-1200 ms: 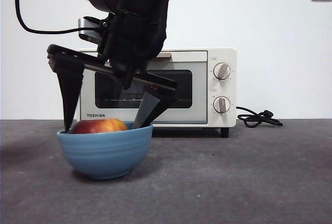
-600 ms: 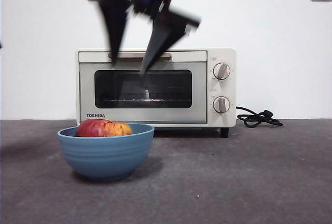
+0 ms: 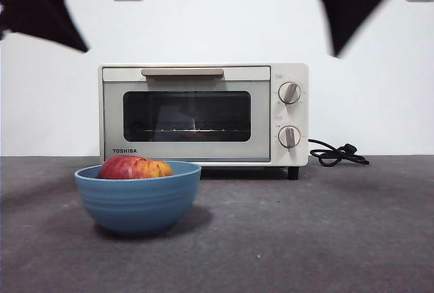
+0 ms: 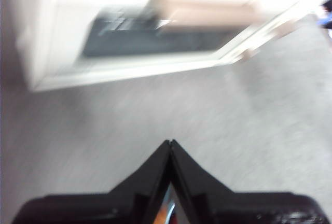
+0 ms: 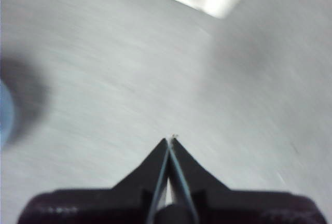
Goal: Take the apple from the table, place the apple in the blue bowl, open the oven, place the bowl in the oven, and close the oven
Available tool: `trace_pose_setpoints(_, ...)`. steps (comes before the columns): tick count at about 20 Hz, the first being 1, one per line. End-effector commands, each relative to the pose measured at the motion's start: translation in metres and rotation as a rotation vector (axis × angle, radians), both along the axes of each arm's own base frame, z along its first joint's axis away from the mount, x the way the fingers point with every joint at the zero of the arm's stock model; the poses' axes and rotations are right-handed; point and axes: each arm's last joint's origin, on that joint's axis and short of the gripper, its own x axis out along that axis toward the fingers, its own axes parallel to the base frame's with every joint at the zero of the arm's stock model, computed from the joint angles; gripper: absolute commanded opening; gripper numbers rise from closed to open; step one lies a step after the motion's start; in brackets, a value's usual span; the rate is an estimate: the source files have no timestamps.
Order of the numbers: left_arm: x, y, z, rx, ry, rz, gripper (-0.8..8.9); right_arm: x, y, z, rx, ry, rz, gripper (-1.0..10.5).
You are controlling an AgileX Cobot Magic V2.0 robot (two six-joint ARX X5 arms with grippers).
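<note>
Here, the left claw (image 3: 41,11) sits closed and empty at the upper left of the frame. Below, the apple (image 3: 134,168) lies in the bowl (image 3: 137,201) on the counter (image 3: 305,232), before the shut oven (image 3: 203,113). The right claw (image 3: 349,8), also closed, is at upper right.

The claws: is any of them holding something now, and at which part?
Nothing is held. The left claw and the right claw are both shut and empty; the apple lies in the blue bowl.

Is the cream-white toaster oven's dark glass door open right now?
No, the cream-white toaster oven has its dark glass door shut flush, beige bar handle up top.
</note>
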Motion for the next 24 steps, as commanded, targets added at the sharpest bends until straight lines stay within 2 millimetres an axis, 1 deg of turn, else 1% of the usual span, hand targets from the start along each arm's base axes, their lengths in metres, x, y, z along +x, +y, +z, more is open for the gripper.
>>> trace_pose_setpoints(1,0.017,-0.014,0.01,-0.016,-0.027,-0.049,-0.05,-0.015,-0.033,-0.021,-0.01,0.027,-0.075,-0.1)
trace_pose_setpoints(3,0.034,-0.027,0.018,-0.019,-0.052,-0.082,-0.05,-0.031,-0.063,-0.033,0.058,0.047,-0.159,-0.1)
trace_pose_setpoints(5,0.052,-0.039,0.024,-0.023,-0.071,-0.106,-0.05,-0.049,-0.09,-0.039,0.157,0.075,-0.211,-0.1)
trace_pose_setpoints(7,0.068,-0.049,0.026,-0.026,-0.078,-0.122,-0.05,-0.066,-0.108,-0.035,0.213,0.061,-0.262,-0.1)
trace_pose_setpoints(9,0.084,-0.056,0.022,-0.026,-0.074,-0.133,-0.05,-0.084,-0.121,-0.027,0.222,0.025,-0.309,-0.1)
trace_pose_setpoints(12,0.1,-0.062,0.01,-0.027,-0.049,-0.134,-0.05,-0.106,-0.132,-0.018,0.231,-0.011,-0.358,-0.1)
trace_pose_setpoints(13,0.105,-0.063,0.003,-0.029,-0.035,-0.13,-0.05,-0.116,-0.134,-0.016,0.232,-0.017,-0.365,-0.1)
trace_pose_setpoints(17,0.113,-0.065,-0.014,-0.028,0.017,-0.124,-0.05,-0.134,-0.136,-0.012,0.239,-0.023,-0.374,-0.1)
trace_pose_setpoints(19,0.113,-0.068,-0.017,-0.025,0.034,-0.13,-0.05,-0.14,-0.136,-0.011,0.243,-0.034,-0.373,-0.1)
trace_pose_setpoints(22,0.11,-0.072,-0.019,-0.019,0.059,-0.141,-0.05,-0.141,-0.136,-0.01,0.244,-0.039,-0.372,-0.1)
trace_pose_setpoints(24,0.107,-0.077,-0.021,0.032,0.075,-0.13,-0.05,-0.141,-0.136,-0.01,0.244,-0.039,-0.372,-0.1)
